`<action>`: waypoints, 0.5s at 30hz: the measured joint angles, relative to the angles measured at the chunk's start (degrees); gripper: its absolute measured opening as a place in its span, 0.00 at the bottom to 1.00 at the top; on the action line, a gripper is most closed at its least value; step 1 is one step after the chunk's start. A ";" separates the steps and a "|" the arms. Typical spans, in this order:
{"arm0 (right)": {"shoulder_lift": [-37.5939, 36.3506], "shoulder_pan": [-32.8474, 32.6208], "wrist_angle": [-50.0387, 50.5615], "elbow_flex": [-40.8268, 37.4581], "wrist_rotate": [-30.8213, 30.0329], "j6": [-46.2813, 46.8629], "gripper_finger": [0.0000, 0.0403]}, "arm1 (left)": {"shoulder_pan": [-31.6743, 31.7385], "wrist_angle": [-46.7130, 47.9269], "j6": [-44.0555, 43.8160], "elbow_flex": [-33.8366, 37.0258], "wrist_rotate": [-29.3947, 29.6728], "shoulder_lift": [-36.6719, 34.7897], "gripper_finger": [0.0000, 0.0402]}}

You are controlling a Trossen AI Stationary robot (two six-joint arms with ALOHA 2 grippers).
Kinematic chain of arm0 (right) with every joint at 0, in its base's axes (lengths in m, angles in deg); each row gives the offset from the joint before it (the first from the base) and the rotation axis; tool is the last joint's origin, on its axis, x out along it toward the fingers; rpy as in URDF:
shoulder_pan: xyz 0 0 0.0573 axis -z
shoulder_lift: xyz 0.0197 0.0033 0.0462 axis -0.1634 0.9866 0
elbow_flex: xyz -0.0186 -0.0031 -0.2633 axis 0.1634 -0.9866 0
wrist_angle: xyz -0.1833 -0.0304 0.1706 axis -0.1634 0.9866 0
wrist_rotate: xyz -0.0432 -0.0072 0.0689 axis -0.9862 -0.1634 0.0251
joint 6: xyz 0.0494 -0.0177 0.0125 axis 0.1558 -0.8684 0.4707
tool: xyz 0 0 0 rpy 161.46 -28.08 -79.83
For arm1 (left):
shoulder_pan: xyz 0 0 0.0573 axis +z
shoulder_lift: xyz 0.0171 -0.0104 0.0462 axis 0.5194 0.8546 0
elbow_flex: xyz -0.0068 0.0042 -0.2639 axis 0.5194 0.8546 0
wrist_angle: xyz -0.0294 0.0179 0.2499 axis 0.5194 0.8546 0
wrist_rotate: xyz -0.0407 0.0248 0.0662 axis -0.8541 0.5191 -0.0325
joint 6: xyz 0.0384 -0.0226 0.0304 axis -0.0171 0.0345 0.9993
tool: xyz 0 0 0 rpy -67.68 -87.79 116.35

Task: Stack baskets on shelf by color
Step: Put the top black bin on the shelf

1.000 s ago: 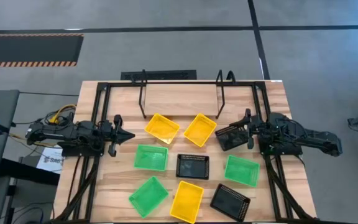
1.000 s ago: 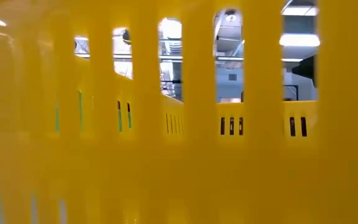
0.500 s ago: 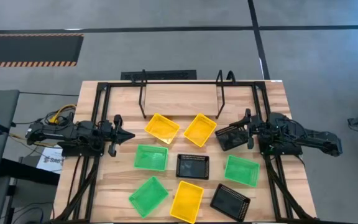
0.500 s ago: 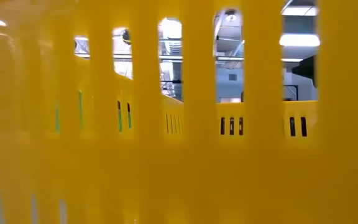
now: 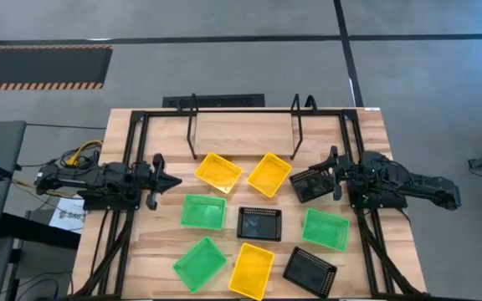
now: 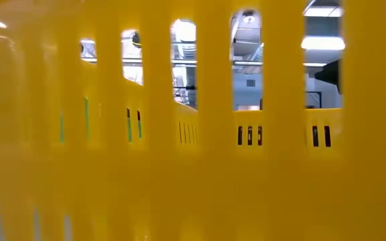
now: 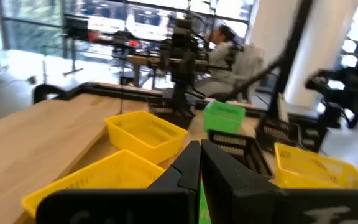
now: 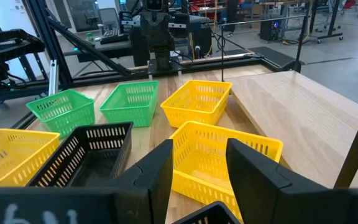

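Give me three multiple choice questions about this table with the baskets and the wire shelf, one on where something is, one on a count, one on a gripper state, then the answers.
1. Where is the shelf?
A. At the table's far edge, beyond the baskets
B. Along the near edge
C. Under the left arm

2. How many yellow baskets are on the table?
A. One
B. Three
C. Five

3. How do the left gripper's fingers stand?
A. Wide apart
B. Closed on a green basket
C. Shut, holding nothing

Answers:
1. A, the high view shows the wire rack past all the baskets.
2. B, two sit near the shelf, one at the near edge.
3. C, the left wrist view shows its fingers pressed together with nothing between.
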 joint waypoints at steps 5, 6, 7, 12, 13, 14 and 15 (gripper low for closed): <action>0.00 0.00 0.00 -0.01 0.00 -0.02 0.43 | 0.00 -0.85 -12.13 0.00 7.10 0.01 0.00; 0.01 0.00 0.00 0.01 -0.04 -0.41 0.43 | 0.00 -0.94 -14.74 0.00 7.77 -0.01 0.00; 0.01 0.00 -0.02 -0.01 -0.11 -1.29 0.43 | 0.00 -1.12 -17.31 0.00 8.25 -0.01 0.00; 0.01 -0.06 -2.22 -0.25 -0.17 -2.71 0.43 | 0.00 -1.43 -24.58 0.02 9.07 0.00 0.00; 0.03 -0.15 -3.66 -0.29 -0.79 -0.63 0.43 | 0.00 -1.68 -25.17 0.03 9.57 0.01 0.00; 0.06 -0.15 -5.88 -0.29 -2.35 1.83 0.43 | 0.00 -2.13 -25.93 0.05 10.11 0.02 0.00; 0.01 -0.09 -8.36 -0.27 -4.83 4.85 0.42 | 0.00 -2.84 -26.94 0.07 10.67 0.02 0.00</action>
